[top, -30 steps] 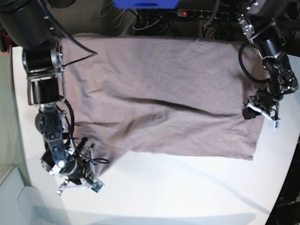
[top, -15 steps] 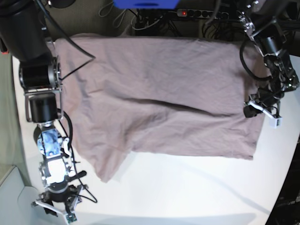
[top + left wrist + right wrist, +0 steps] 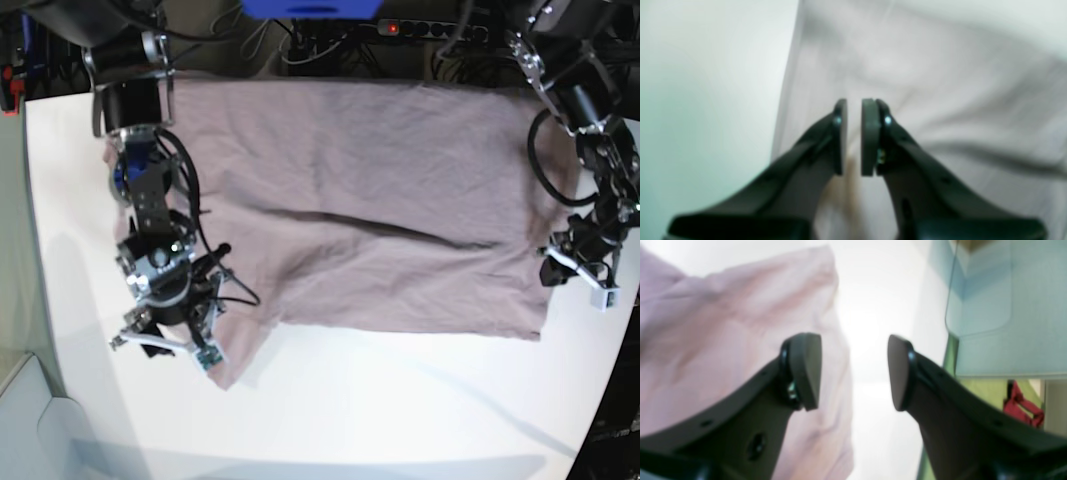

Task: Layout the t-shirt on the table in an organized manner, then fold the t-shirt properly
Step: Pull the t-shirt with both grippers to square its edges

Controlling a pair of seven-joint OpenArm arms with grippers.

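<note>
The mauve t-shirt (image 3: 360,200) lies spread wide across the white table (image 3: 400,410), with a few creases through its middle. My right gripper (image 3: 163,348) hovers at the shirt's front-left corner. In the right wrist view it (image 3: 853,373) is open, with bare table (image 3: 873,323) between its pads and cloth (image 3: 723,323) behind the left finger. My left gripper (image 3: 577,283) sits just off the shirt's right edge. In the left wrist view it (image 3: 853,136) shows only a narrow slit between the pads and nothing in it, above the shirt (image 3: 940,83) where it meets the table (image 3: 706,83).
Behind the table's far edge are a power strip (image 3: 420,28) with a red light, cables and a blue object (image 3: 310,8). A pale bin (image 3: 25,420) stands off the front-left corner. The table's rounded edge runs close by my left gripper.
My right gripper has opened. It swung out toward the front left, then came back over the shirt's front-left corner, which now lies stretched out. My left gripper slid slightly forward along the right edge.
</note>
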